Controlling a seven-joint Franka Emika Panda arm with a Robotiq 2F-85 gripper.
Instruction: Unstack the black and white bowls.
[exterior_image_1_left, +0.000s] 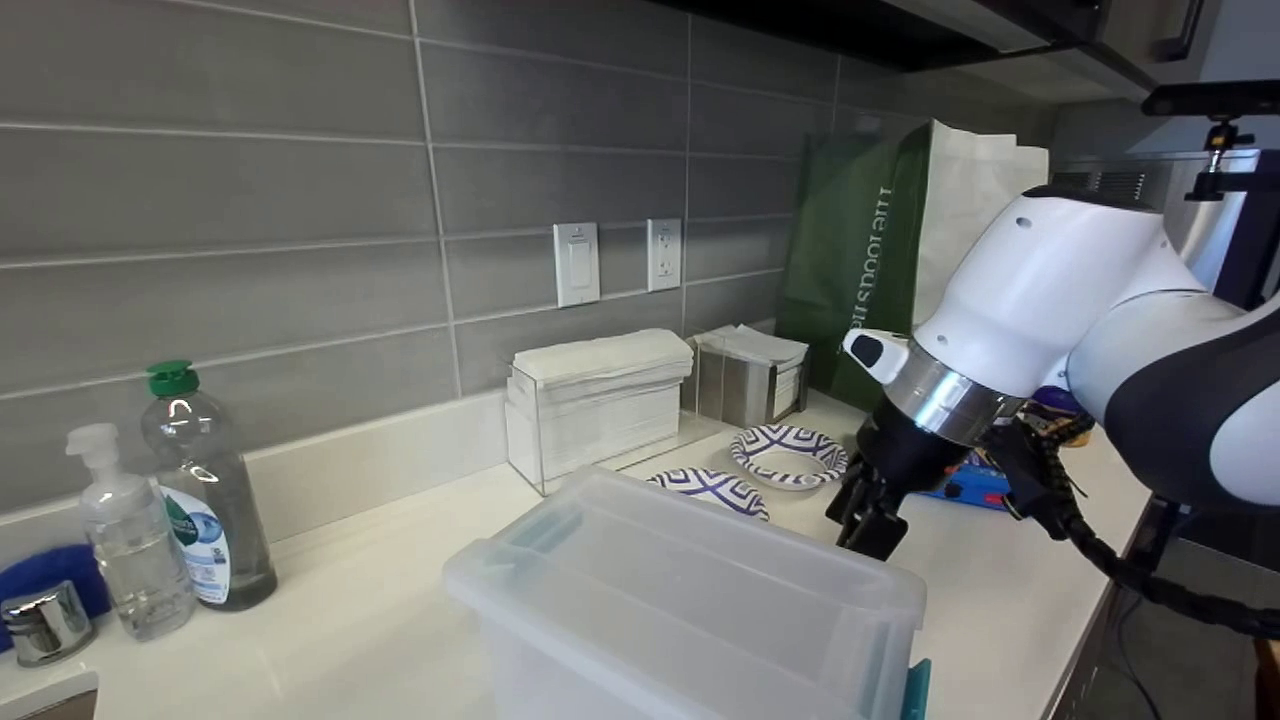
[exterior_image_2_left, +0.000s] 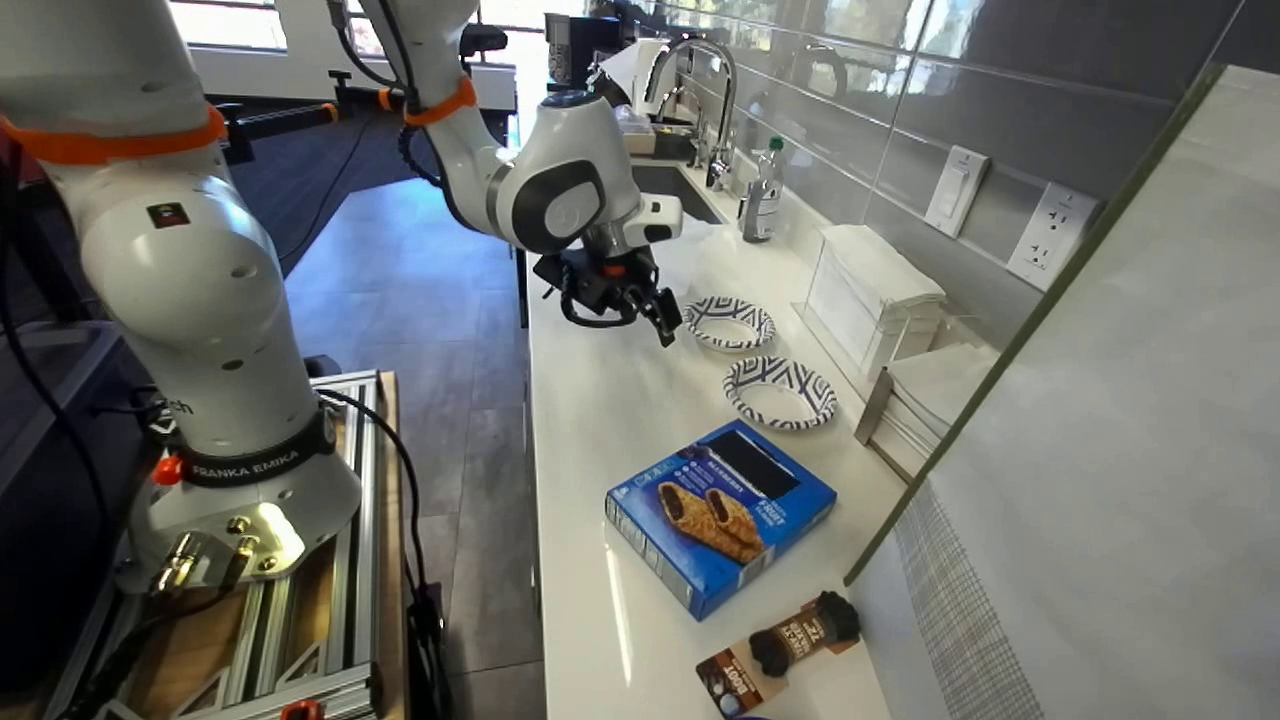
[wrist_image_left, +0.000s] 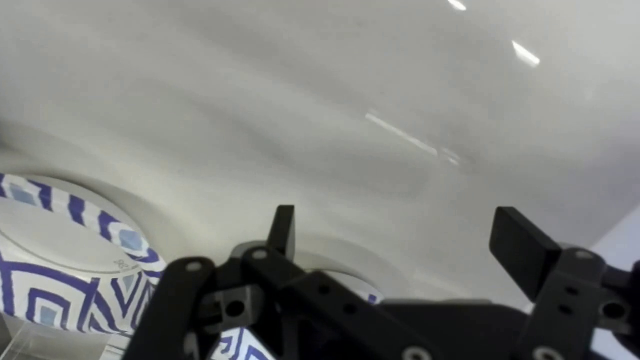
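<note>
Two patterned bowls, apart or nearly so, both upright. Near bowl (exterior_image_2_left: 780, 393): just beside the blue box (exterior_image_2_left: 720, 512). Far bowl (exterior_image_2_left: 728, 325): farther from the box. Gap between them is slim in both exterior views; can't tell if rims touch. Unstacking looks done; can't rule out another bowl nested in either.

Claw (wrist_image_left: 400, 240) spread wide, nothing between its fingers (wrist_image_left: 522, 250). Hangs over the counter (exterior_image_2_left: 610, 400), looks about as far from the box as the far bowl. Wrist view: part of a bowl at left edge, part of another behind the claw; can't tell which is which.

Main risk: claw swings sideways before lifting and clips the far bowl, since the spread fingers are near it. Bowls look light, probably paper, so a nudge likely skids one boxward into its neighbor. A fresh grab could pinch both rims; cause, the slim gap.

Plastic bin (exterior_image_1_left: 690, 590), farther from the box than both bowls, hides part of the far bowl in an exterior view: clearance easy to misjudge, arm (exterior_image_1_left: 1040, 290) could bump it. Paper towels (exterior_image_1_left: 600, 400), well apart from the box, might stop a shoved bowl.
</note>
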